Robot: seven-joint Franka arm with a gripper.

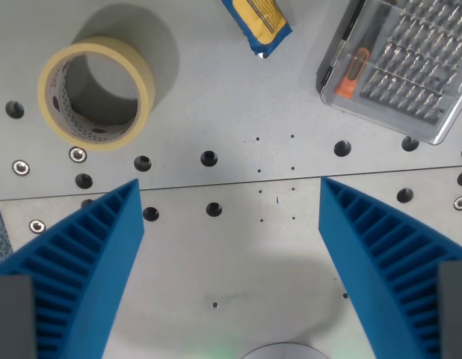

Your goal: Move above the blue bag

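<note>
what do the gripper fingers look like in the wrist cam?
The gripper has two bright blue fingers, wedge-shaped and tapering to pointed tips, with ribbed, slatted inner structure like flexible fin-style fingers. Each sits on a plain grey block at the bottom corners of the frame. No cables or markings are visible.

The gripper (231, 191) has two blue ribbed fingers (81, 262) — grey mounts behind.

A matt grey metal counter (238, 97) is seen. The blue bag (259, 24) looks glossy. The gripper (229, 196) fingers (81, 262) appear ribbed, matt plastic.
</note>
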